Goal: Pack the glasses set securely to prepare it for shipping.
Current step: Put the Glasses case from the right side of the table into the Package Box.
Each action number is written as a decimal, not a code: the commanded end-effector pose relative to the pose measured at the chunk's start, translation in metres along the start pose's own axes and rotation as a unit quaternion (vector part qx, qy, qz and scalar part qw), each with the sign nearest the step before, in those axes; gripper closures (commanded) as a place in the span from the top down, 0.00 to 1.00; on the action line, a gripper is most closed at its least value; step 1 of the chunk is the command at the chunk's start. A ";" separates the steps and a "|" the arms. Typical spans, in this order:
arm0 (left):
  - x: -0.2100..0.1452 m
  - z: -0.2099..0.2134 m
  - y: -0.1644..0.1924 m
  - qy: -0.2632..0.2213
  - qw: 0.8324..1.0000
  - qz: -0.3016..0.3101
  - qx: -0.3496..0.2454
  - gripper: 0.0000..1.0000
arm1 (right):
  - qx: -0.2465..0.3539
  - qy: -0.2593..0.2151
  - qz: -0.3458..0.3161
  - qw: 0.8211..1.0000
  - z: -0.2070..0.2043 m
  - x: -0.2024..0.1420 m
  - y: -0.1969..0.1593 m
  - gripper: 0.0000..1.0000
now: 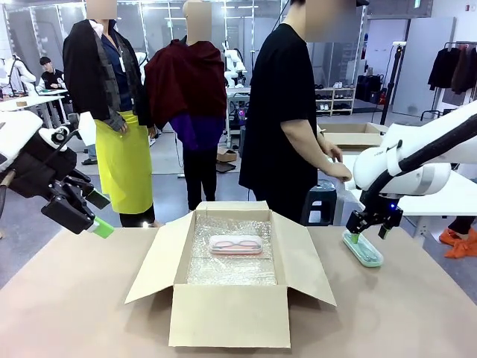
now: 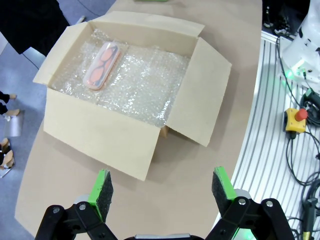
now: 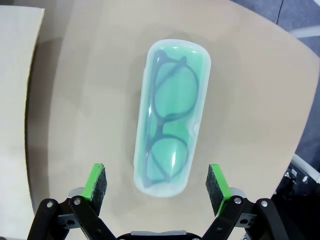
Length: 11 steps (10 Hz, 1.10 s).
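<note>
Far left of the front view: left gripper, jaws spread fully, grasping nothing, hanging in the air above the left edge of the table, well apart from the cardboard box. Sensible to hold there, clear of the flaps.

Centre of frame: box open, all four flaps folded out, floor lined with bubble wrap. Pink glasses case lying flat on the wrap toward the far wall, long axis across the frame. Bare wrap on the near side, seemingly room enough for a second case alongside.

Right of frame: mint green glasses case flat on the table, near the box's right flap. Right gripper directly above, jaws at full spread, nothing held. In the wrist view, green pads straddling the near end of the case without visibly touching.

Likely step in hand: gripping the mint case for transfer into the box. To do it well:
- Shift forward along the case to pinch nearer the middle rather than the rounded end.
- Keep the pads square across the short width.
- Lower until the pads flank both sides.
- Close gently, given the smooth, slippery-looking plastic.
- Lift straight up to clear the right flap before crossing toward frame centre.
- Set down parallel to the pink case on the free wrap.
</note>
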<state>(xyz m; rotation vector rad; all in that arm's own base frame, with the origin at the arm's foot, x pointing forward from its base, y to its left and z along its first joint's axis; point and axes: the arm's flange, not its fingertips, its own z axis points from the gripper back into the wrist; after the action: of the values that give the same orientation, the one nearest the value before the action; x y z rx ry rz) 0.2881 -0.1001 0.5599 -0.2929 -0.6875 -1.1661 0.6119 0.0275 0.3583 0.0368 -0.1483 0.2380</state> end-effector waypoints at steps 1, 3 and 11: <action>0.001 0.001 0.000 -0.009 1.000 0.003 -0.003 1.00 | 0.010 -0.009 -0.038 0.999 -0.016 0.011 0.002 1.00; 0.001 0.001 0.000 -0.009 1.000 0.003 -0.003 1.00 | 0.003 -0.003 -0.047 0.999 -0.034 0.014 -0.001 1.00; 0.001 0.001 0.000 -0.009 1.000 0.003 -0.003 1.00 | -0.001 -0.003 -0.075 0.997 -0.054 0.018 -0.003 0.72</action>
<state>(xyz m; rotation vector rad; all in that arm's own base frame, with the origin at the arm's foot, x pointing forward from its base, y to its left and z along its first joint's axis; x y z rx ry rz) 0.2881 -0.1001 0.5599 -0.2930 -0.6875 -1.1660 0.6328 0.0278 0.3081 0.0496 -0.1363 0.1311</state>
